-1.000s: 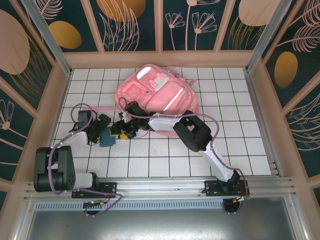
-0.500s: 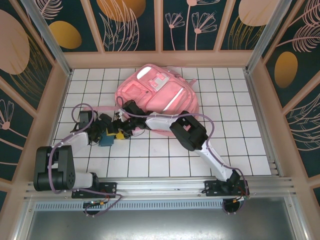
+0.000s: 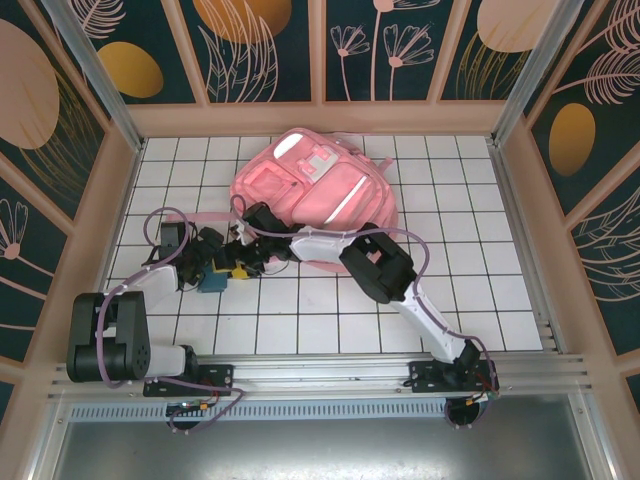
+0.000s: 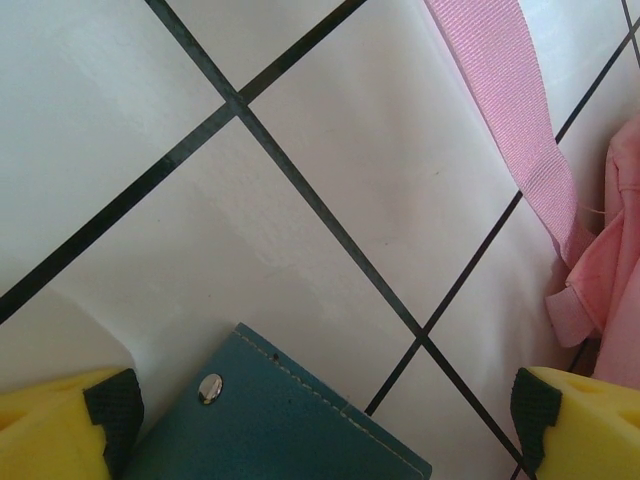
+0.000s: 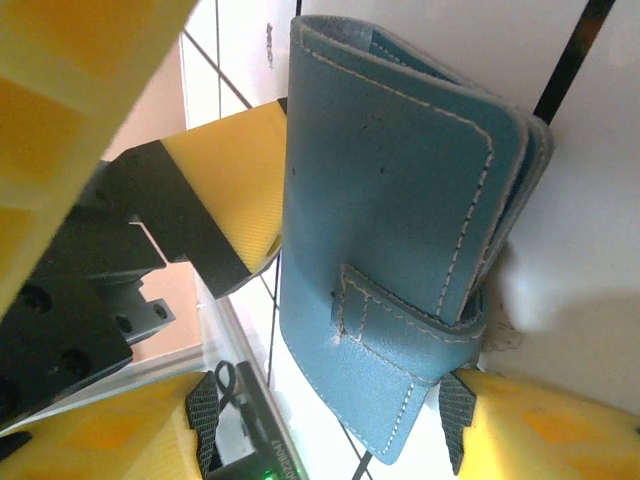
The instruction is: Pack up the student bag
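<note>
Now our left hand [image 4: 320, 420] stands open over a corner of the teal wallet [image 5: 390, 230]; our right hand [image 5: 325, 425] straddles it, fingers apart. Just beyond both hands lies the pink backpack [image 3: 320, 185].

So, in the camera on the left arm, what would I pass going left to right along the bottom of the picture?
A yellow fingertip → the teal wallet with its metal snap → a strip of white tiled table → the other yellow fingertip.
</note>
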You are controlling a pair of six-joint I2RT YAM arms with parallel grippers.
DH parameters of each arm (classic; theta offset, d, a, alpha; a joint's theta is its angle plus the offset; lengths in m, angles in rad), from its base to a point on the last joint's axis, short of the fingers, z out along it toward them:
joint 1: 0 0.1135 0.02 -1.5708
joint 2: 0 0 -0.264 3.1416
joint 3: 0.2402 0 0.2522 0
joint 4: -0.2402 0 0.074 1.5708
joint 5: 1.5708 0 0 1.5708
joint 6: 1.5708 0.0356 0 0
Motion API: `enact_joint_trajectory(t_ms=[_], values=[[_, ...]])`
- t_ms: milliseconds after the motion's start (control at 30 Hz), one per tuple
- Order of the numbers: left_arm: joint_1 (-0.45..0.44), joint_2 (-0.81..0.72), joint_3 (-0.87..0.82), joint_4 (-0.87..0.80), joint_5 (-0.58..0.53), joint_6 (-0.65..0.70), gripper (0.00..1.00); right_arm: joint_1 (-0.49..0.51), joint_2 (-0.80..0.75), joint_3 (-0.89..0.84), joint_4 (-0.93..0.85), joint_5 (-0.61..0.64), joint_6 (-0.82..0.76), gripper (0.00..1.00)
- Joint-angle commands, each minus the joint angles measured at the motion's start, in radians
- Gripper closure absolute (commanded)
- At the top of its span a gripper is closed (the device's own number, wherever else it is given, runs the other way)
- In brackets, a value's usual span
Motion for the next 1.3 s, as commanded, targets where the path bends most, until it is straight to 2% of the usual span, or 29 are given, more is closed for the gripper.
enact_joint_trajectory(t_ms=[0, 133, 233, 400, 500, 567, 733, 800, 1133, 1267], values=[[-0.074, 0.121, -0.056, 0.11, 0.283, -0.069, 0.04, 0.018, -0.073, -0.023, 0.043, 0.06, -0.038, 0.38], [-0.074, 0.127, -0.053, 0.107, 0.283, -0.063, 0.04, 0.018, -0.113, -0.094, 0.173, 0.038, -0.009, 0.4], [-0.074, 0.128, -0.048, 0.098, 0.278, -0.054, 0.04, 0.017, -0.134, -0.135, 0.245, 0.032, 0.017, 0.45], [-0.074, 0.133, -0.045, 0.103, 0.283, -0.056, 0.04, 0.014, -0.124, -0.14, 0.249, 0.037, 0.033, 0.52], [-0.074, 0.134, -0.044, 0.103, 0.287, -0.056, 0.04, 0.012, -0.105, -0.114, 0.173, 0.074, 0.015, 0.54], [-0.074, 0.131, -0.042, 0.099, 0.285, -0.055, 0.04, 0.012, -0.087, -0.066, 0.045, 0.135, -0.038, 0.56], [-0.074, 0.13, -0.04, 0.101, 0.286, -0.057, 0.04, 0.017, -0.037, 0.046, -0.211, 0.27, -0.122, 0.56], [-0.074, 0.129, -0.04, 0.103, 0.287, -0.058, 0.04, 0.017, -0.022, 0.068, -0.261, 0.301, -0.132, 0.55], [-0.073, 0.133, -0.045, 0.111, 0.291, -0.061, 0.05, 0.016, 0.052, 0.163, -0.352, 0.292, -0.195, 0.52], [-0.075, 0.134, -0.048, 0.118, 0.294, -0.064, 0.05, 0.012, 0.066, 0.163, -0.312, 0.198, -0.204, 0.5]])
